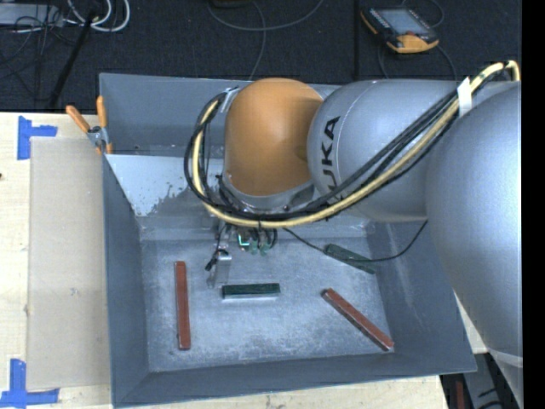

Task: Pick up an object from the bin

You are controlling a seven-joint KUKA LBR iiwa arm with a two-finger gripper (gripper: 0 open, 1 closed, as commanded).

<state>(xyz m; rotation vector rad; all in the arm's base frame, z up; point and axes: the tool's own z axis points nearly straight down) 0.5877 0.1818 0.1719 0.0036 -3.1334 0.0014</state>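
Grey metal bin (119,254), speckled floor. At centre, tool (220,262) low, just up-left of dark green bar (250,291) lying flat; open or closed: cannot tell. Left red-brown stick (181,305) and right red-brown stick (358,319) well apart.

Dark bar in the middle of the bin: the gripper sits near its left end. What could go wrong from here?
1. The gripper hangs by the left end of the dark bar, not its middle; a grasp there may tilt or slip.
2. The bar lies flat on the bin floor, so it might skid instead of lifting.
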